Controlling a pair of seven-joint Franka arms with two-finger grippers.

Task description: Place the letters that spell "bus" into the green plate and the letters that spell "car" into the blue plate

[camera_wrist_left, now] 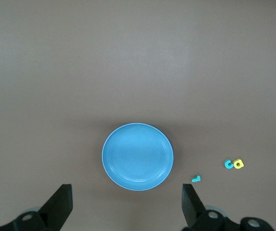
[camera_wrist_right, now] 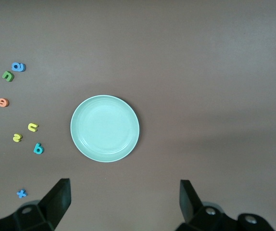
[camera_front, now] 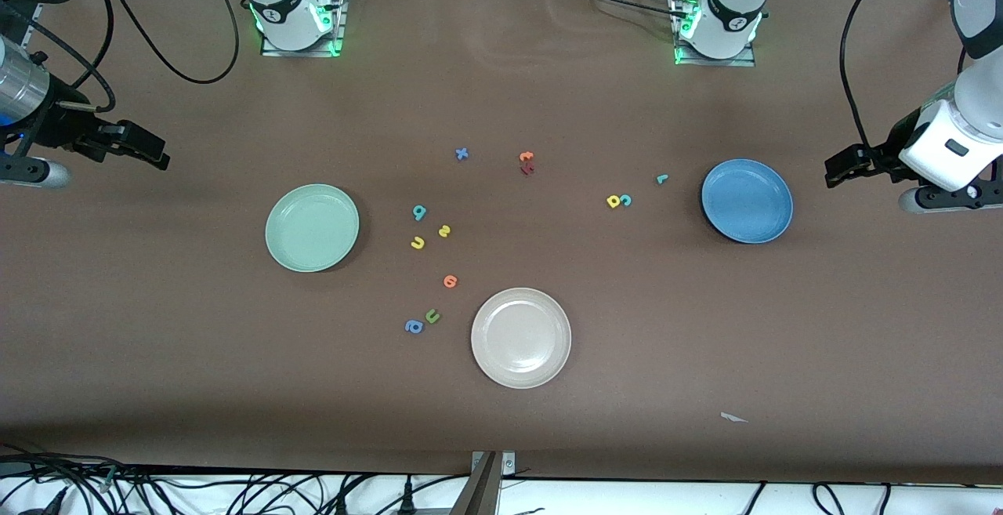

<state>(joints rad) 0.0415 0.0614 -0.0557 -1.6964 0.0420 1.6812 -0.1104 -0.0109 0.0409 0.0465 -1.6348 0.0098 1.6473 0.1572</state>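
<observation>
From the front, the green plate [camera_front: 312, 227] and blue plate [camera_front: 747, 201] lie empty, a cream-white plate [camera_front: 521, 337] nearest the camera. Teal "b" [camera_front: 419, 212], yellow "s" [camera_front: 444, 230] and yellow "u" [camera_front: 418, 243] cluster beside the green plate; yellow "a" [camera_front: 613, 201], teal "c" [camera_front: 625, 201] and teal "r" [camera_front: 662, 179] lie near the blue one.

The left wrist view shows the left gripper [camera_wrist_left: 126, 204] spread wide, empty, above the blue plate [camera_wrist_left: 137, 156].

The right wrist view shows the right gripper [camera_wrist_right: 123, 202] likewise agape above the green plate [camera_wrist_right: 105, 128], with a green "u" [camera_wrist_right: 7, 76] and blue "a" [camera_wrist_right: 18, 67] off to the side.

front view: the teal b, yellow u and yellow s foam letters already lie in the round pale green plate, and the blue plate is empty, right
Not quite. In the front view the round pale green plate is empty: the teal foam b, yellow foam u and yellow foam s lie on the table beside it. The round blue plate is indeed empty.
</observation>
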